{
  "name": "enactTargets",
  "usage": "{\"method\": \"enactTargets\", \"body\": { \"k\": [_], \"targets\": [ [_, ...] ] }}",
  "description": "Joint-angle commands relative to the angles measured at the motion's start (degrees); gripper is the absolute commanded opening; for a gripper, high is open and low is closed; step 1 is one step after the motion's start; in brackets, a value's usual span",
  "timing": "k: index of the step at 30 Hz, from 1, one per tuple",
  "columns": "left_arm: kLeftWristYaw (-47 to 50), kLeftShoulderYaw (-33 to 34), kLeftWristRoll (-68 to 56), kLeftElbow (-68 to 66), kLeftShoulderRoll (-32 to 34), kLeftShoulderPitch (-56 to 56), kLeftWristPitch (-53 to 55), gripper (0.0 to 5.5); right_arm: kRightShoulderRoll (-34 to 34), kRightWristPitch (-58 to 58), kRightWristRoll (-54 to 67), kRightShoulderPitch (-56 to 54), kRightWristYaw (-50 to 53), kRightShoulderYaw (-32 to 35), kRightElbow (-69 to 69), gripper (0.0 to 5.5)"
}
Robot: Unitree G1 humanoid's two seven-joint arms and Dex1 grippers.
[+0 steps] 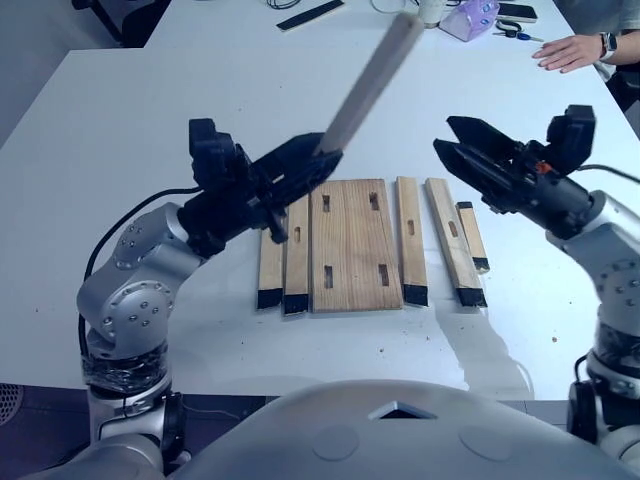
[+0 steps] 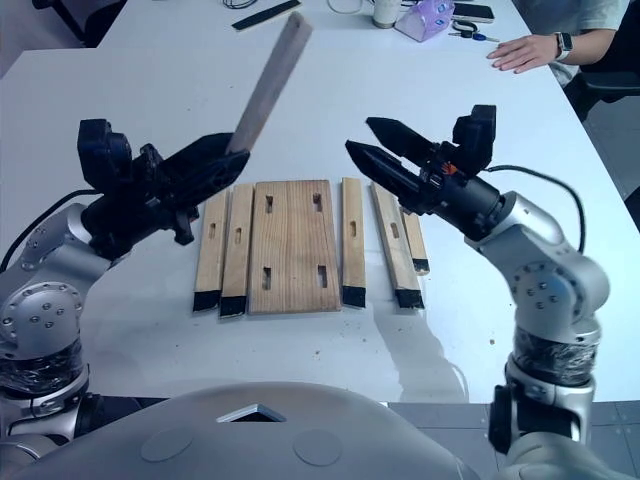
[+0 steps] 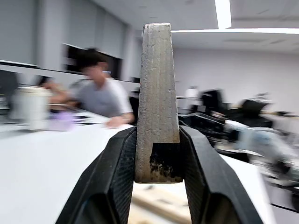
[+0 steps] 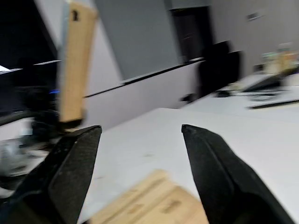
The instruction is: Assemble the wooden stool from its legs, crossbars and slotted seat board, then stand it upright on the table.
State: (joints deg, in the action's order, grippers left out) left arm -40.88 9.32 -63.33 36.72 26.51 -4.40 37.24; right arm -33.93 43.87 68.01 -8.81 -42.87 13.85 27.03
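My left gripper point(image 1: 318, 160) is shut on the black-tipped end of a wooden crossbar point(image 1: 372, 80), which slants up and away over the table; the same wooden crossbar point(image 3: 157, 102) stands between the fingers in the left wrist view. The slotted seat board point(image 1: 352, 243) lies flat mid-table. Two wooden pieces point(image 1: 284, 258) lie to its left, under the left gripper. A leg point(image 1: 411, 238), another leg point(image 1: 454, 253) and a short crossbar point(image 1: 472, 235) lie to its right. My right gripper point(image 1: 448, 150) hangs open above those right-hand pieces, holding nothing.
A person's hand point(image 1: 570, 50) rests on the table's far right corner. A purple object point(image 1: 468, 18), scissors point(image 1: 515, 30), a cup and a dark flat bar point(image 1: 310, 14) sit along the far edge. The white table point(image 1: 130, 120) is bare on the left.
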Motion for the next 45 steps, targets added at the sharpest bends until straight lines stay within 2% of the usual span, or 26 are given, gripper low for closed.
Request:
{"method": "enactTargets", "body": {
  "k": [1,6,11,23,26,27,30,33,35,38,41,45],
  "targets": [
    [-6.2,-1.6,-6.5,2.2,5.5,-3.5,3.9,1.33,-7.3,8.3,14.3,-10.0,-4.8,-0.4,2.0,3.19],
    [-8.6,-4.3,-3.0,2.3,7.5,-3.0,3.0,1.33,-8.7,10.3,20.1,-13.2,-2.8,-1.5,1.5,3.19],
    [-8.5,-5.4,1.2,1.4,7.3,-3.0,0.9,1.33,-8.9,10.4,20.8,-13.3,-1.7,-2.2,2.4,3.19],
    [-6.2,-5.9,1.0,2.2,5.1,-3.4,-0.5,1.33,-10.2,8.6,12.2,-10.8,-5.7,-4.2,4.0,1.38],
    [-5.0,-5.5,0.6,1.7,4.5,-3.3,-0.4,1.33,-10.7,7.6,8.9,-10.4,-6.8,-4.6,3.5,1.29],
    [-3.6,-5.4,0.5,1.2,4.3,-3.5,0.1,1.69,-11.0,7.3,7.8,-10.2,-7.0,-4.6,3.2,1.29],
    [-1.9,-6.4,1.3,0.3,5.0,-3.2,1.6,2.12,-12.1,5.9,4.2,-9.5,-8.4,-4.2,2.1,1.29],
    [0.8,-8.7,10.6,-3.3,4.9,-2.1,-1.6,2.55,-14.3,2.4,-3.6,-9.5,-11.1,-4.4,-1.5,1.29],
    [1.8,-9.9,16.7,-7.2,4.8,-0.8,-4.1,2.88,-16.6,-3.4,-13.6,-9.3,-14.0,-6.6,-6.0,1.29],
    [1.2,-12.7,24.8,-11.0,5.0,2.1,-8.5,2.91,-19.8,-15.4,-29.1,-7.6,-19.2,-11.6,-12.7,1.29],
    [0.6,-14.9,29.2,-11.3,4.9,4.1,-10.9,2.91,-21.7,-26.4,-39.7,-5.9,-22.6,-14.2,-18.4,1.29],
    [0.2,-16.5,32.9,-12.7,4.1,5.0,-13.1,2.91,-23.2,-35.9,-46.2,-4.1,-28.4,-14.9,-24.8,1.29]
  ]
}}
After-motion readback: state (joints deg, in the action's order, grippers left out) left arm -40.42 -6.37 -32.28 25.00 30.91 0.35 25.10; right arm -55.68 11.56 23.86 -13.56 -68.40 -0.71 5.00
